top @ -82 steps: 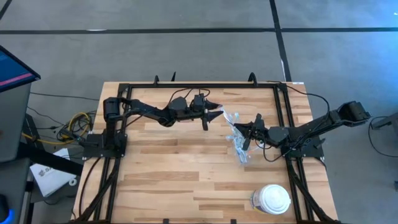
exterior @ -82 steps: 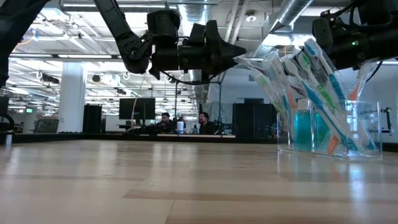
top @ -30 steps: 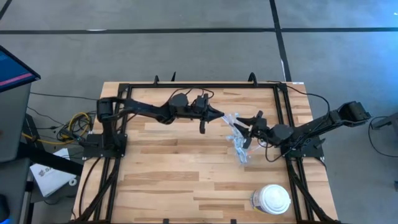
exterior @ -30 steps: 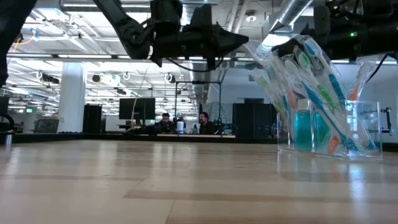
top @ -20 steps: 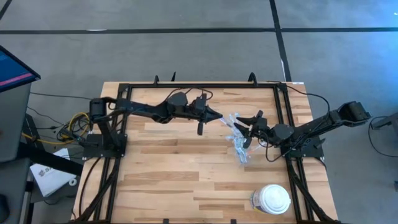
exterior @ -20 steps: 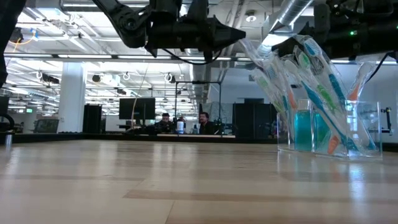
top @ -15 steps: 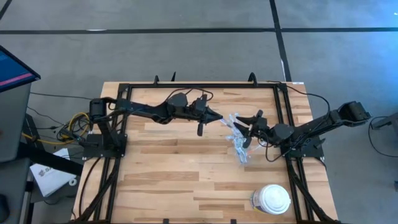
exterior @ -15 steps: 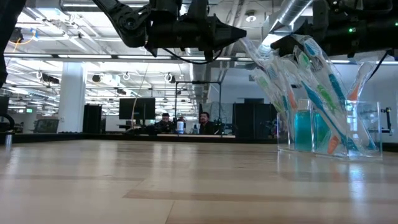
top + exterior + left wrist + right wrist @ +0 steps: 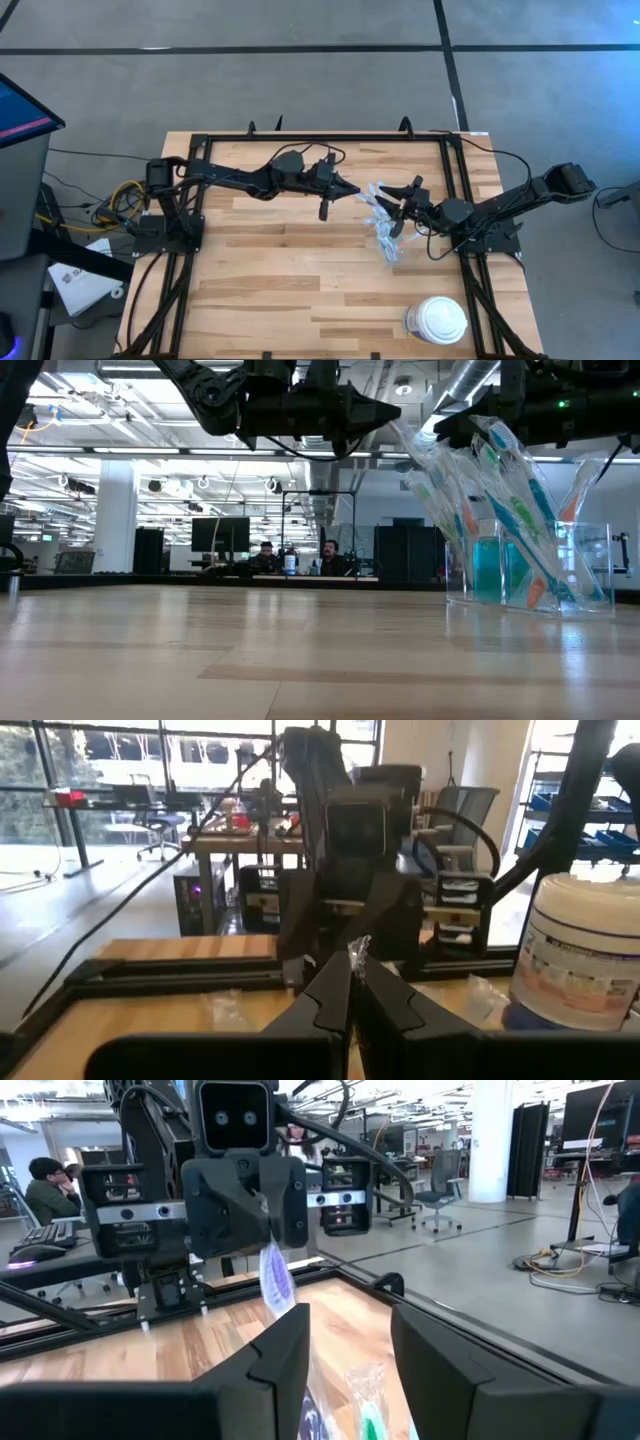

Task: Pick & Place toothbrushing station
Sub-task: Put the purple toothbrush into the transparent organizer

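Note:
A small clear cup (image 9: 530, 570) stands on the table right of centre. It holds several wrapped toothbrushes (image 9: 480, 490) that lean left, and a teal tube. My left gripper (image 9: 395, 412) hangs above and left of the cup, shut on one wrapped toothbrush (image 9: 275, 1275). My right gripper (image 9: 345, 1350) is level over the cup and open. Its fingers stand on either side of the toothbrush tops (image 9: 490, 435); I cannot tell whether they touch them. My left gripper pinches the upper end of a clear-wrapped toothbrush (image 9: 270, 1240) between its two fingers. The fingers come level from the table's left side. The toothbrush slants down from the fingers toward the cup, and its lower end (image 9: 450, 530) stays among the others.
A large white round lidded container (image 9: 440, 320) stands near the table's front right edge. A black frame (image 9: 325, 140) runs along the table's far and side edges. Bare wood lies left of and in front of the cup.
My left gripper has risen a little, now shut on the toothbrush's upper end, which has gone up with it. The toothbrush's lower end has stayed at the cup.

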